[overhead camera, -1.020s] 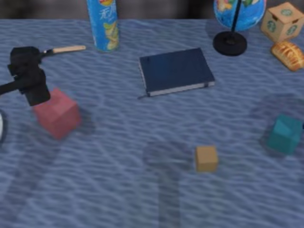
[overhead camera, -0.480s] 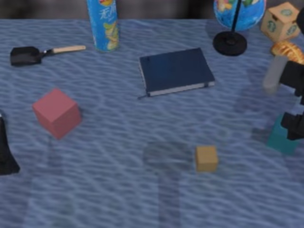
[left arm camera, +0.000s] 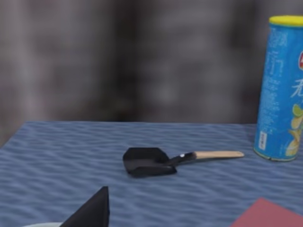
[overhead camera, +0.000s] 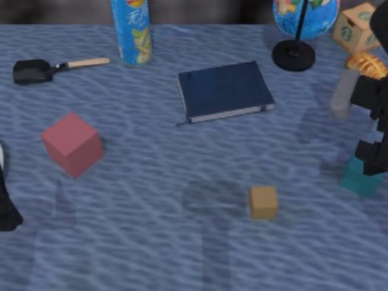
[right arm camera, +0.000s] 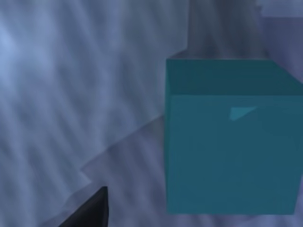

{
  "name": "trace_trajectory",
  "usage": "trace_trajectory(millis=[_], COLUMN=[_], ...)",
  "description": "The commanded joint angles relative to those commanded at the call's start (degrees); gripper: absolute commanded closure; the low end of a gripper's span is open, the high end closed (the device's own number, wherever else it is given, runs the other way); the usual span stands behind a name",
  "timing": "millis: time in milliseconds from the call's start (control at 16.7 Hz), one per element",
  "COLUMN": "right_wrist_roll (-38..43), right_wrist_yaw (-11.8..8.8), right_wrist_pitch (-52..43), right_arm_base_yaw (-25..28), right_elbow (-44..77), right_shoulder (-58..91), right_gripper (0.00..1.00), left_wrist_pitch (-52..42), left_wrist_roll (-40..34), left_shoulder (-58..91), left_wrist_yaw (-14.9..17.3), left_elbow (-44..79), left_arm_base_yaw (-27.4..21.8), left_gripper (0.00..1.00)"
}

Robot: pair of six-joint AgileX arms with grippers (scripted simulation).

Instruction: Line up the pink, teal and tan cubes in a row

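Hovering: right gripper (overhead camera: 374, 159) over teal cube (overhead camera: 360, 180) | grip: cannot tell (wrist shows cube face)

White Chinese characters, partly readable, on the blue can (overhead camera: 131, 30).

Teal cube (overhead camera: 359, 179) partly under right pincer (overhead camera: 374, 159).

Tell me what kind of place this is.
Likely a simulated tabletop test scene, not a real room: a blue rippled table scattered with unrelated props, such as a globe, a chips can and a navy notebook.
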Motion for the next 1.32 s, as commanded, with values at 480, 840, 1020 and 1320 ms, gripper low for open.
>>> trace_trajectory(millis=[480,840,1020,1320], right_wrist_roll=[0.1,0.2,0.2,0.2], right_wrist_yaw=[0.0,0.1,0.1,0.1], right_wrist_pitch=[11.0,18.6,18.6,18.6], right_arm_base_yaw=[0.0,0.1,0.1,0.1], right_elbow=[-6.3,-11.0,-11.0,-11.0], right_shoulder=[4.5,7.6,7.6,7.6], right_gripper=[0.00,0.00,0.08,0.45], left_wrist_pitch=[0.0,0.0,0.0,0.0], left_wrist_roll=[0.0,0.0,0.0,0.0], left_shoulder=[0.0,0.0,0.0,0.0], left_wrist_yaw=[0.0,0.0,0.0,0.0], left_elbow=[0.0,0.0,0.0,0.0], left_arm_base_yaw=[0.0,0.0,0.0,0.0], left_gripper=[0.00,0.00,0.00,0.00])
